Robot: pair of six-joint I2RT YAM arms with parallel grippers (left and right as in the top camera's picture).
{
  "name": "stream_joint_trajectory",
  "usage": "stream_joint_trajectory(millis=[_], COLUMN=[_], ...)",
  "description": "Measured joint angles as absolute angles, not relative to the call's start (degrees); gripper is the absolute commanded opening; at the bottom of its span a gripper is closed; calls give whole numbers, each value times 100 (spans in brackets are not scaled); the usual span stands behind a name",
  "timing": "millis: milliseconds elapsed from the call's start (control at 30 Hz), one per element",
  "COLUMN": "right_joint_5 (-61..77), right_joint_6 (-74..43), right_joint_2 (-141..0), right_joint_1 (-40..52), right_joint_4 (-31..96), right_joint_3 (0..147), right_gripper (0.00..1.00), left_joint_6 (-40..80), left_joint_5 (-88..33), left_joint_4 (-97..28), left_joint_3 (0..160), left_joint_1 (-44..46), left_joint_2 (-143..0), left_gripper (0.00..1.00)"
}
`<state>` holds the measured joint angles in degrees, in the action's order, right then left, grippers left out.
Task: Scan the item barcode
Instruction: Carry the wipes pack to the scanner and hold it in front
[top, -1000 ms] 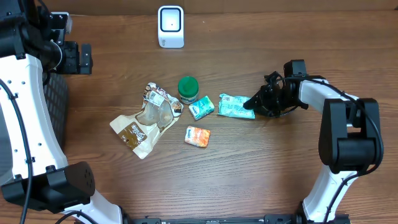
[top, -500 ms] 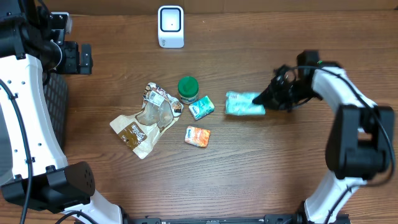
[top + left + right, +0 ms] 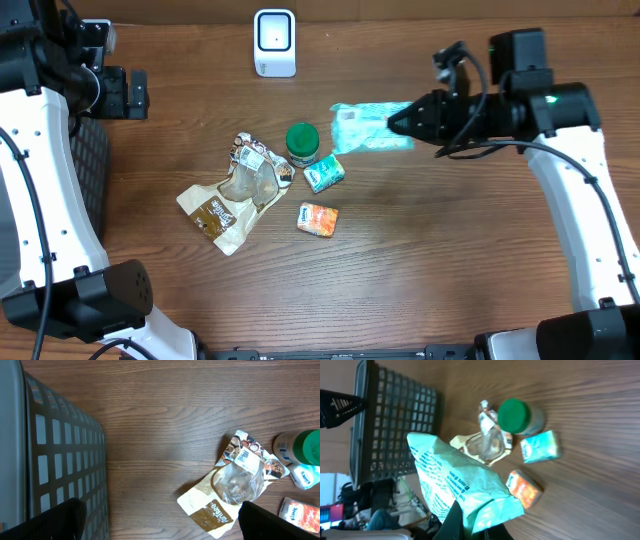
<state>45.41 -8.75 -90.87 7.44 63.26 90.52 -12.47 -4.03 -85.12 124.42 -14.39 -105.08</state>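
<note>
Eyes on the teal packet (image 3: pixel 368 127): crumpled, stretched out sideways, held in the air above the table (image 3: pixel 420 270) rather than lying on it, up and right of centre. Pinched at its right end in the right gripper (image 3: pixel 398 124), jaws clamped tight on the plastic, the rest of the bag sticking out leftward past the fingertips. A pale patch near its left end, too small to read. Right arm reaching in from the right edge, forearm running steeply up from the lower right corner, wrist turned so the gripper points left. Through the right wrist camera, the packet fanning out from the dark fingers and filling the lower middle of the view, the other goods on the wood beyond it. Far side of the table, up and to the left of the packet and well apart from it: the white scanner (image 3: pixel 274 42). Just below and left of the packet, a green-lidded jar (image 3: pixel 302 143), upright, and a small teal box (image 3: pixel 324 174) touching it or nearly so. Further down, an orange sachet (image 3: pixel 318 219); left of that, a brown pouch with a clear window (image 3: pixel 232 192), lying flat. Over at the left edge, a black mesh basket (image 3: pixel 60 460), its contents impossible to tell from here. Left gripper (image 3: pixel 128 92) beside that basket in the top-left corner, jaws spread wide, nothing between them, wrist camera looking down at a slant.
</note>
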Motion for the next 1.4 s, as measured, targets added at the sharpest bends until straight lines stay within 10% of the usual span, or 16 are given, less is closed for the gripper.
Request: stream_joint_trajectory(millis=[333, 700, 933, 1400], right_joint_5=[4117, 1920, -1140, -2364], right_joint_6=[-1824, -1791, -729, 4060], right_joint_2=[-9120, -11284, -12726, -14569], right_joint_1=[1529, 2196, 2672, 3201], right_joint_4=[6440, 8208, 5760, 1643], right_joint_3=[9487, 14400, 14488, 14449], right_gripper=[4, 4, 4, 4], left_joint_6=[-1247, -1249, -1249, -1249], left_joint_5=[-403, -403, -408, -405], left_joint_4=[-8510, -8506, -8517, -8514], left_joint_3=[12442, 12442, 12442, 12442], left_joint_1=[-1439, -1439, -1439, -1439], left_joint_2=[-10508, -10508, -10508, -10508], left_gripper=[100, 100, 100, 99])
